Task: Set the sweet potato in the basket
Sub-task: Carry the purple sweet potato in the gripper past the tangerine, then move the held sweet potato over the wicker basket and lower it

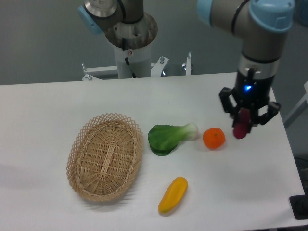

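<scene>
Wicker basket [105,157] bare inside; fingers [243,126] clamped on sweet potato [240,129] well apart.

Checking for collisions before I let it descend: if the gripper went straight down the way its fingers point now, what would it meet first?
Probably bare table. The gripper, shut on the sweet potato, points down just right of the orange fruit. Depth is unclear from one view, so it might graze the fruit.

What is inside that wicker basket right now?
Nothing: the basket shows only its bare woven bottom. The sweet potato is away to the side, held in the gripper.
</scene>
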